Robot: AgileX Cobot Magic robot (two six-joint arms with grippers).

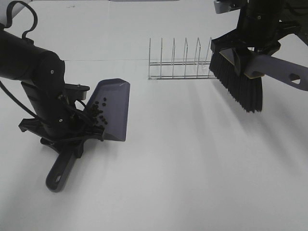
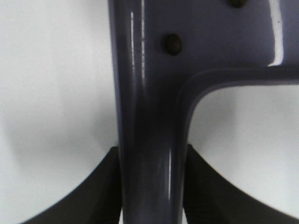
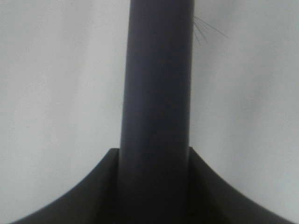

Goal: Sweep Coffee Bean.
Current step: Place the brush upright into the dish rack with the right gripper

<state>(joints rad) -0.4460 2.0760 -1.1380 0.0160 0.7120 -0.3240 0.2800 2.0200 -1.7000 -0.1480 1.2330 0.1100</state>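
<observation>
Dustpan [image 1: 115,108] is sitting at left, its handle pointing toward the camera, the left gripper [image 2: 152,168] clamping it; the coffee beans [image 1: 97,111] are lying inside the pan. Rightward, a wire rack [image 1: 180,62] is standing; the right gripper [image 3: 154,163] is gripping the brush [image 1: 239,79] handle.

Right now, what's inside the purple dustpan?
A little pile of dark coffee beans sits in the dustpan, near its handle end. The left arm covers that near corner, so any beans there can't be seen.
</observation>
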